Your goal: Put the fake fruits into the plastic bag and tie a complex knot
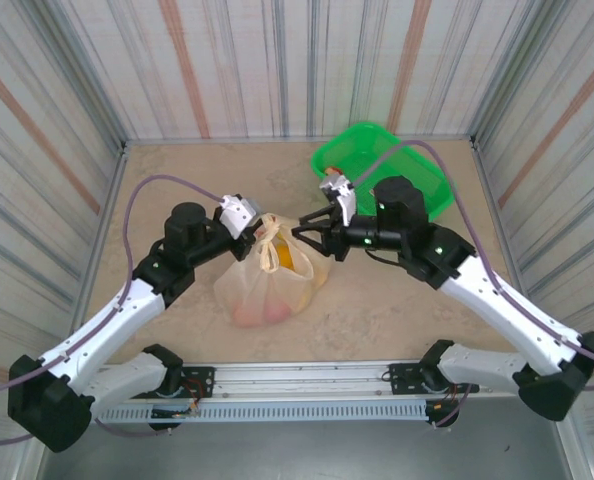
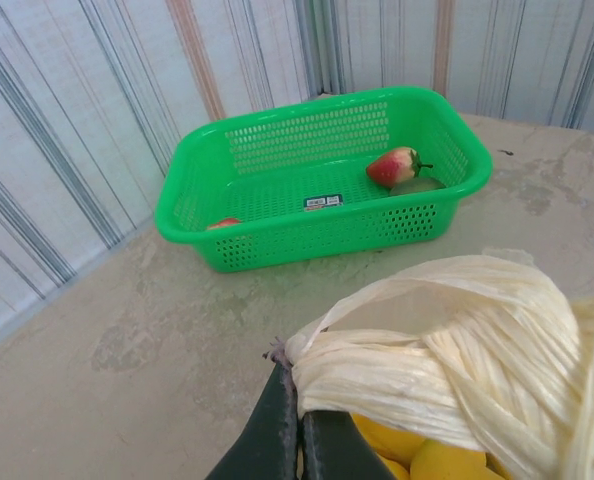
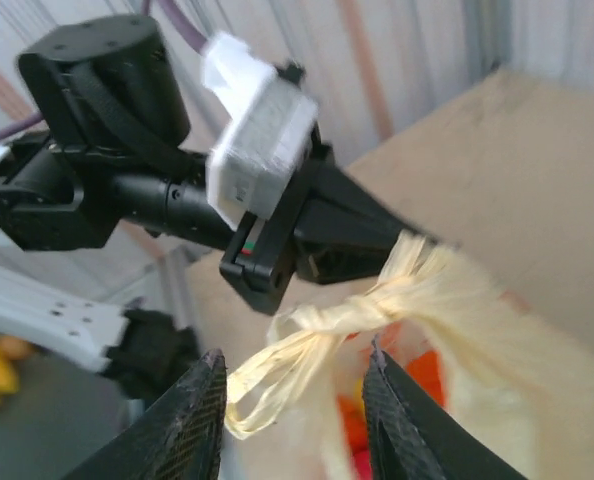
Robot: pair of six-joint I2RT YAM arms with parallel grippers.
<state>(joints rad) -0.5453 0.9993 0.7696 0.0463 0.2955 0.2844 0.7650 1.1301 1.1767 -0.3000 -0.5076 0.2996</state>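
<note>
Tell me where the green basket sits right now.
In the top view, the green basket sits at the table's far right corner, behind the right claw; the plastic bag lies nearer, centre.

Translucent cream plastic bag (image 1: 267, 285), yellow + orange fake fruits (image 1: 290, 260) showing thru. Bright green basket (image 1: 369, 132) at far right corner of table (image 1: 177, 180); table mottled beige.

Plastic bag (image 1: 267, 285) mid-table, fruits (image 1: 273, 310) inside, knot (image 1: 267, 243) on top. Left gripper (image 1: 249, 228) just left of bag top, touching knot. Right gripper (image 1: 310, 238) just right, knot's loop in front of fingers. Basket (image 1: 362, 136) behind-right of bag, well apart, apple (image 2: 395, 166) inside.
</note>
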